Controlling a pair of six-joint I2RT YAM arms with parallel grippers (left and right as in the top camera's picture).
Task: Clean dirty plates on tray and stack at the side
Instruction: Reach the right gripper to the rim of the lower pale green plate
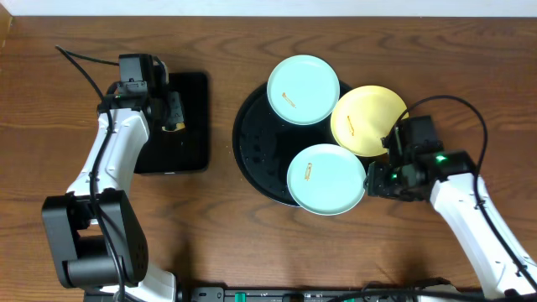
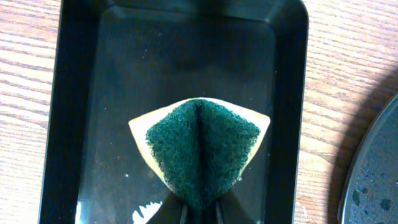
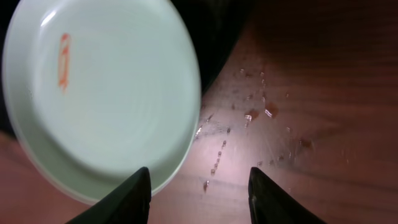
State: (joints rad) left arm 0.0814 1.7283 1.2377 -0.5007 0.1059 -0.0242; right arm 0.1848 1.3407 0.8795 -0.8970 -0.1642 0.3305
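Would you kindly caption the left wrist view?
Left gripper pinches a folded green sponge over the small rectangular black tray.

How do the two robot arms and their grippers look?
The left arm and right arm have white links and black joints. Thin black cables run from the wrists. The right wrist shows green lights. The right fingers are black, tapered.

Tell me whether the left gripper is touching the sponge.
Touching. The left wrist view shows the sponge folded in half and pinched at its crease between the left gripper's fingers, with no gap.
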